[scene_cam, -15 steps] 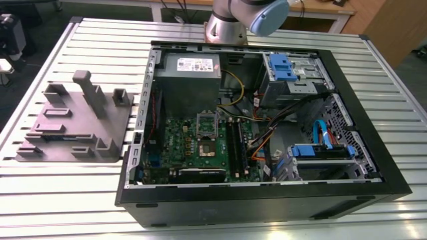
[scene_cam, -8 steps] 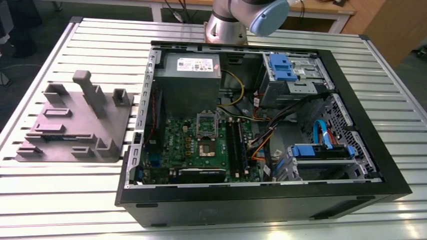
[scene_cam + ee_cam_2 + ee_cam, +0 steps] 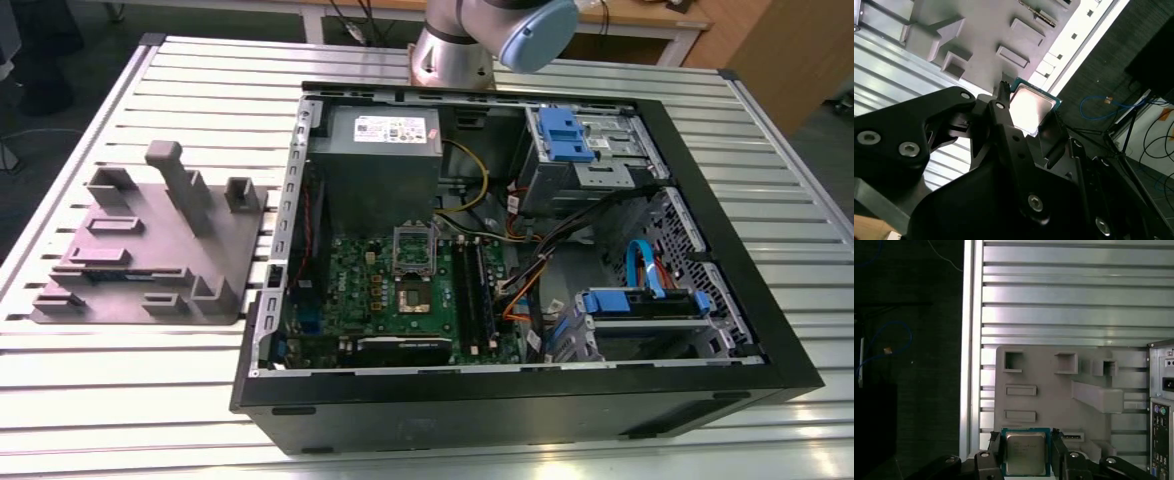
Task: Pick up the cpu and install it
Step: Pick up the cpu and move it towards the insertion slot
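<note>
Silver-gray flat square cpu [image 3: 1025,454] [image 3: 1030,107] with a greenish rim is pinched in the black two-finger gripper [image 3: 1026,446], so the pick-up half looks done to me. In both wrist views the black fingers [image 3: 995,449] are closed in on two opposite edges of the chip, only as far apart as the chip is wide. The metal lid faces the cameras.

Behind it lies the pale gray moulded plastic parts tray [image 3: 1054,390] on the ribbed aluminium table [image 3: 200,90]. The tray looks well below the chip rather than touching it, so I'd say the chip is lifted clear and hanging over the tray's side of the table. Can't swear to that from these angles though.

In the exterior view the black open computer case [image 3: 534,400] sits just beside the tray, on the exterior view's right of it. Inside is the green motherboard [image 3: 387,300] with its square socket [image 3: 411,292] lying open. The silver bracket [image 3: 411,243] is flipped upright at the socket's far end. I can't make out anything in the socket, so the install half is not yet done.

My guess at what the trip over there calls for: keep the chip flat, square it to the socket outline, stay clear of that upright bracket, and don't let it slip, since the grip is only on thin edges.
</note>
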`<state>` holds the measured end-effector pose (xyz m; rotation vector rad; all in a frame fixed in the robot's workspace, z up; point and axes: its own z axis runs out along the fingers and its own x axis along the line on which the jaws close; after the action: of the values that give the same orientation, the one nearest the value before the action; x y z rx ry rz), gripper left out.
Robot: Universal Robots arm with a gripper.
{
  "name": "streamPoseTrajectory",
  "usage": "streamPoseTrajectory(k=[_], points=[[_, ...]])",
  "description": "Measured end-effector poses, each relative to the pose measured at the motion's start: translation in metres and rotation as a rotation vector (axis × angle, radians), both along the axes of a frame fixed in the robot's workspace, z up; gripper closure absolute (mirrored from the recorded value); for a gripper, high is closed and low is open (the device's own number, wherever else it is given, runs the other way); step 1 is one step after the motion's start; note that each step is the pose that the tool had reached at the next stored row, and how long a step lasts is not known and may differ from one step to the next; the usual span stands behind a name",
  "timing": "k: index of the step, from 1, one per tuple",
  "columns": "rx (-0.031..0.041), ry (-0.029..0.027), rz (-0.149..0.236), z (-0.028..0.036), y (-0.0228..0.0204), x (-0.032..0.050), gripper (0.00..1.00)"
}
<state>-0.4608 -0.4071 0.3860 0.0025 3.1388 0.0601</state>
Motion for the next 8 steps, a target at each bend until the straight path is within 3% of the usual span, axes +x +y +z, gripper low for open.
streamPoseTrajectory(k=[4, 8], points=[[-0.0001, 0.0002, 0.000, 0.0001, 0.0000, 0.0042, 0.53], [-0.0001, 0.0002, 0.000, -0.0001, 0.0000, 0.0187, 0.53]])
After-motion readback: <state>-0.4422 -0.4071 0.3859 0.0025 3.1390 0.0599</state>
